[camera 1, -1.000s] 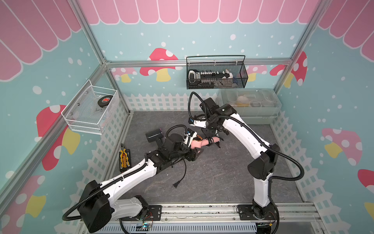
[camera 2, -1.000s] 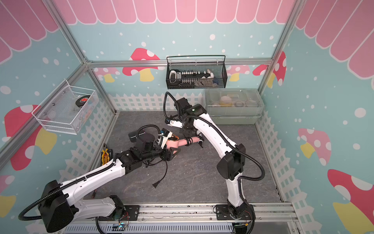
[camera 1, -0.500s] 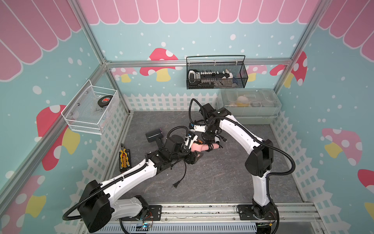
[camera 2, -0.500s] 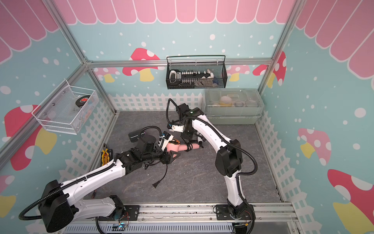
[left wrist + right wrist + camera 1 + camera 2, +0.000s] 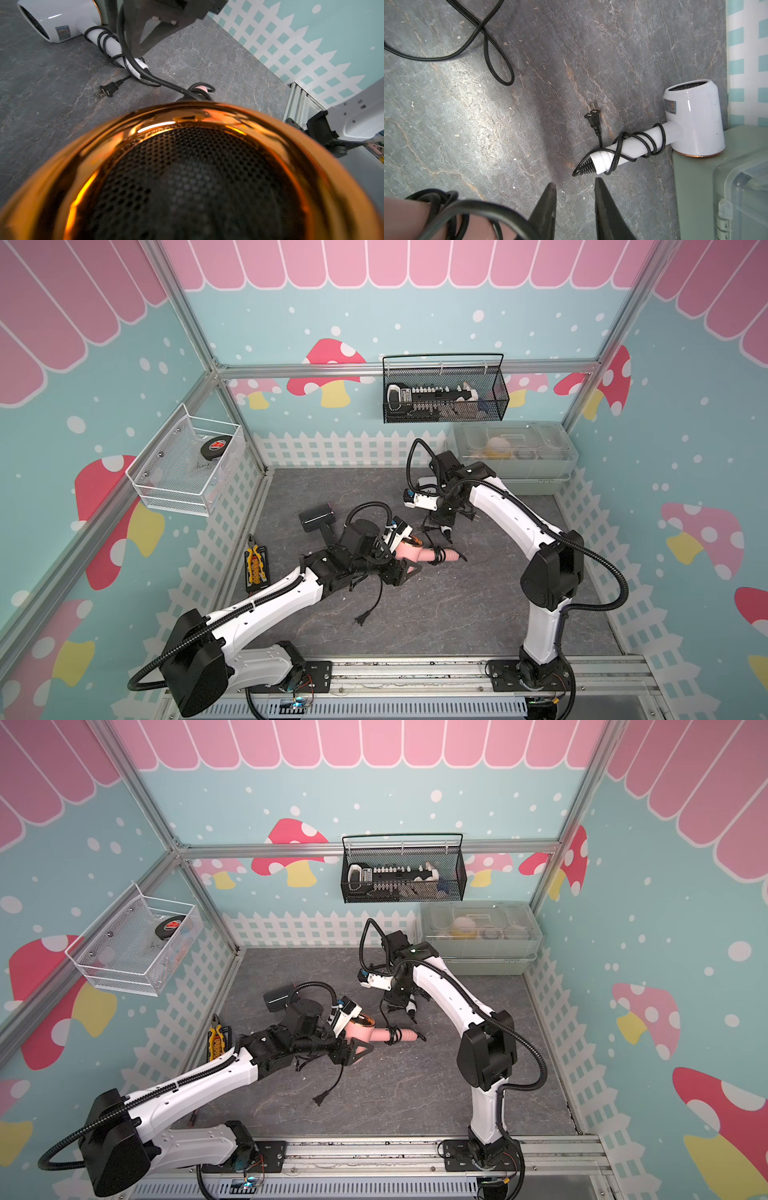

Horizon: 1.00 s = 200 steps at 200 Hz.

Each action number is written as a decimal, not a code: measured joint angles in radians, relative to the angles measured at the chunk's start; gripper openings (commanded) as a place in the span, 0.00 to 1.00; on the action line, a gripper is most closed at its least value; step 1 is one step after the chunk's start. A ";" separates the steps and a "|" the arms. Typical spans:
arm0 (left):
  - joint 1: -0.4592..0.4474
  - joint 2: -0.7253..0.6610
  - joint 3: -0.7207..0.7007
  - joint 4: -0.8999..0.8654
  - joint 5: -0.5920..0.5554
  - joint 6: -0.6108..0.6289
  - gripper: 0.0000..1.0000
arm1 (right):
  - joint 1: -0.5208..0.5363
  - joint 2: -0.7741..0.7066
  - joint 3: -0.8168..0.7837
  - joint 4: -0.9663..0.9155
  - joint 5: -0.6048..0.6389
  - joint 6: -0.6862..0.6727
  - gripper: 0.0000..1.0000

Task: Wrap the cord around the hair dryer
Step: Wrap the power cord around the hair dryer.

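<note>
Pink hair dryer (image 5: pixel 409 551) is lying clamped in left gripper (image 5: pixel 403 568) — right gripper (image 5: pixel 575 186) gaping empty — limp cord (image 5: pixel 435 556) probably suiting a pinch near plug (image 5: pixel 360 620).

A black wire basket (image 5: pixel 498 389) hangs on the back wall, with a long black-and-white item (image 5: pixel 432 396) lying in it. A white mesh basket (image 5: pixel 174 497) is fixed to the left wall and holds a black disc with a red label (image 5: pixel 214 446). A clear lidded bin (image 5: pixel 540 470) stands at the back right of the grey mat (image 5: pixel 436 614), just in front of a white fence (image 5: pixel 332 448). A yellow-and-black tool (image 5: pixel 255 566) lies at the mat's left edge.
</note>
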 measured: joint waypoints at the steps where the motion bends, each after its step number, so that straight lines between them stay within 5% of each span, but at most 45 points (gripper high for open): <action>1: 0.000 0.000 0.000 0.000 0.002 0.000 0.00 | 0.000 0.000 0.000 0.000 0.000 0.000 0.34; 52: 0.000 -0.001 0.010 -0.004 0.065 0.001 0.00 | -0.011 0.000 -0.003 0.004 -0.039 -0.016 0.38; 142: -0.001 -0.013 0.037 -0.008 0.129 0.019 0.00 | -0.039 -0.011 -0.063 0.029 -0.169 -0.043 0.68; 200: -0.002 -0.013 0.039 -0.003 0.155 0.020 0.00 | -0.047 -0.034 -0.100 0.033 -0.214 -0.052 0.73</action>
